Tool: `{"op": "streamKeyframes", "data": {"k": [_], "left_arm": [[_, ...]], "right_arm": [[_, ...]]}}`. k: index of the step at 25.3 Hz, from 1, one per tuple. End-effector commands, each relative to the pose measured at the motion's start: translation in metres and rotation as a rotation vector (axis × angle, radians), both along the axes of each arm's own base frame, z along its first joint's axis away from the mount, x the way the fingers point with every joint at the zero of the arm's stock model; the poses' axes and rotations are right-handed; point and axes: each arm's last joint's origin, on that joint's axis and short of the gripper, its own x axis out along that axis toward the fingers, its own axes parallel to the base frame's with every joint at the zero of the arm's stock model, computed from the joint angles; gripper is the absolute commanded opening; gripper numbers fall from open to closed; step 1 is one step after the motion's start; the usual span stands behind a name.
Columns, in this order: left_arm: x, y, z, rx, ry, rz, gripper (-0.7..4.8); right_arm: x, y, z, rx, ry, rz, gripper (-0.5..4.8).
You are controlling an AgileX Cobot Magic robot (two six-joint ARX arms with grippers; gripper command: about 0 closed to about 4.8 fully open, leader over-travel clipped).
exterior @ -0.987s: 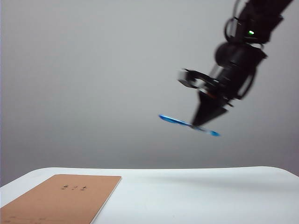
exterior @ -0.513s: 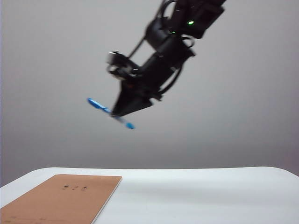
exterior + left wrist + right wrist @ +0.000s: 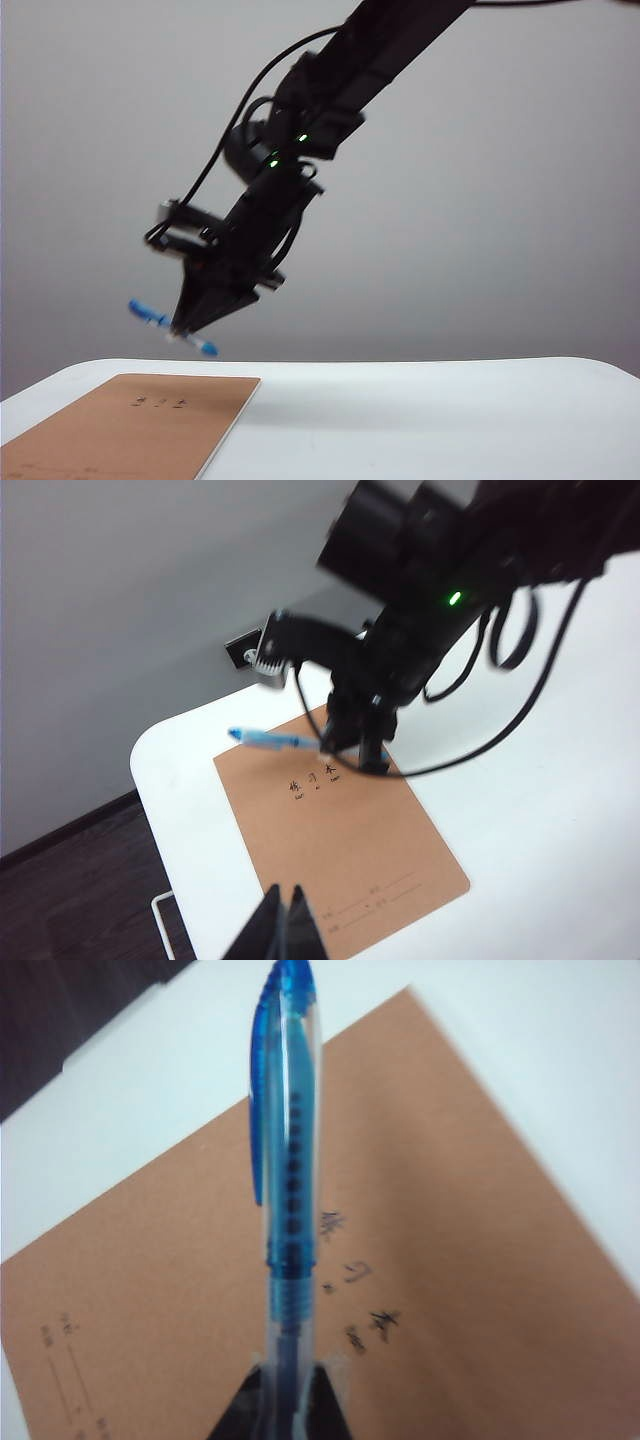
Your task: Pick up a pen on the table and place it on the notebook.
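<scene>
The right tool (image 3: 190,335), clamped on the pen (image 3: 285,1190), hangs above the notebook (image 3: 340,830); next it should lower and release, while the left tool (image 3: 283,920), fingers together, waits nearby.

A white counter (image 3: 430,410) with rounded corners carries one thing: a tan notebook (image 3: 130,425) lying flat near its left corner, cover up, with small dark printed marks on it. The rest of the counter's surface shows plain white.
</scene>
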Motion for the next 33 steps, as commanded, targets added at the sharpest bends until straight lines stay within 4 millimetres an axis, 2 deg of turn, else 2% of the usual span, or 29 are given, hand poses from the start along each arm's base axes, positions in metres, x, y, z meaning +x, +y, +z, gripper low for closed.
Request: {"op": "streamKeyframes", "data": {"k": [1, 6, 9, 10, 14, 15, 16, 17, 19, 20, 22, 23, 24, 25, 26, 27, 28, 29, 30, 31, 32, 33], "left_arm": [[0.0, 0.0, 0.003, 0.005, -0.022, -0.003, -0.05], [-0.001, 0.0, 0.003, 0.017, -0.024, -0.01, -0.05], [-0.001, 0.001, 0.002, 0.02, -0.018, -0.01, -0.05], [-0.001, 0.001, 0.002, 0.02, -0.018, -0.01, -0.05], [-0.001, 0.001, 0.002, 0.021, -0.014, -0.01, -0.05], [-0.001, 0.001, 0.002, 0.021, -0.012, -0.011, -0.05], [-0.001, 0.001, 0.001, 0.023, -0.009, -0.01, -0.05], [-0.001, 0.001, 0.001, 0.023, -0.008, -0.01, -0.05], [-0.001, 0.001, 0.001, 0.023, -0.009, -0.01, -0.05], [-0.001, 0.001, 0.001, 0.023, -0.009, -0.01, -0.05], [-0.001, 0.001, 0.001, 0.025, -0.007, -0.01, -0.05], [-0.002, 0.001, 0.001, 0.025, -0.006, -0.01, -0.05], [-0.002, 0.001, 0.001, 0.026, -0.007, -0.011, -0.05], [-0.002, 0.001, 0.001, 0.028, -0.007, -0.006, -0.05], [-0.001, 0.001, 0.001, 0.032, -0.008, 0.002, -0.06], [-0.001, 0.002, 0.001, 0.042, -0.009, 0.016, -0.05], [-0.001, 0.002, 0.001, 0.045, -0.009, 0.023, -0.05], [-0.001, 0.003, 0.001, 0.056, -0.014, 0.044, -0.06], [-0.001, 0.003, 0.001, 0.064, -0.018, 0.06, -0.06], [-0.001, 0.004, 0.002, 0.078, -0.032, 0.103, -0.06], [-0.002, 0.005, 0.003, 0.08, -0.047, 0.118, -0.06], [-0.003, 0.006, 0.005, 0.073, -0.076, 0.13, -0.06]], "right_arm": [[-0.006, 0.009, -0.018, -0.047, 0.037, 0.016, -0.06], [-0.02, 0.023, -0.048, -0.103, 0.084, 0.051, -0.06], [-0.024, 0.029, -0.052, -0.107, 0.067, 0.061, -0.04], [-0.024, 0.03, -0.051, -0.103, 0.053, 0.064, 0.35], [-0.022, 0.027, -0.051, -0.116, 0.054, 0.053, 1.41], [-0.022, 0.027, -0.05, -0.118, 0.056, 0.053, 1.93], [-0.022, 0.026, -0.048, -0.116, 0.055, 0.051, 2.79], [-0.022, 0.026, -0.044, -0.112, 0.051, 0.051, 2.92], [-0.023, 0.026, -0.031, -0.096, 0.032, 0.051, 3.88], [-0.023, 0.025, -0.024, -0.089, 0.026, 0.05, 4.06], [-0.026, 0.021, 0.004, -0.074, 0.003, 0.052, 4.05], [-0.027, 0.014, 0.026, -0.066, -0.017, 0.056, 3.93], [-0.028, 0.008, 0.041, -0.06, -0.031, 0.056, 3.6], [-0.029, -0.004, 0.065, -0.053, -0.05, 0.056, 2.49], [-0.03, -0.013, 0.081, -0.05, -0.059, 0.047, 1.79], [-0.031, -0.028, 0.103, -0.051, -0.065, 0.033, 0.82], [-0.032, -0.04, 0.118, -0.048, -0.071, 0.014, 0.43], [-0.032, -0.063, 0.144, -0.037, -0.085, -0.024, 0.43], [-0.032, -0.074, 0.156, -0.027, -0.098, -0.044, 0.41], [-0.034, -0.099, 0.186, 0.007, -0.142, -0.092, 0.37], [-0.036, -0.114, 0.203, 0.032, -0.179, -0.119, 0.21], [-0.042, -0.137, 0.233, 0.079, -0.252, -0.16, 0.08]]}}
